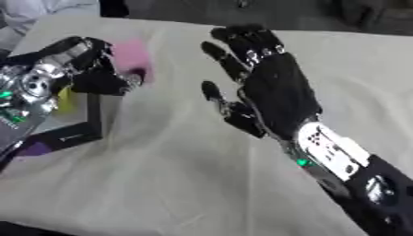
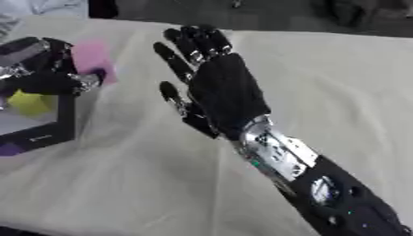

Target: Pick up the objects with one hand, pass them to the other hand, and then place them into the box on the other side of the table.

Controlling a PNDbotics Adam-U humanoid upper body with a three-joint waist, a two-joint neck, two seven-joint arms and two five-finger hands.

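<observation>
Black right hand (image 1: 270,80) raised, fingers spread, holding nothing; left hand (image 1: 89,64) grips pink block (image 1: 132,54) — curled.

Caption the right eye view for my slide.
Left hand holds a pink block near the box; right hand open.

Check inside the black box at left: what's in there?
Inside the black box: a yellow block; a purple piece is outside, at its lower corner. The left robot hand, curled on a pink object, hides the box's upper part.
</observation>
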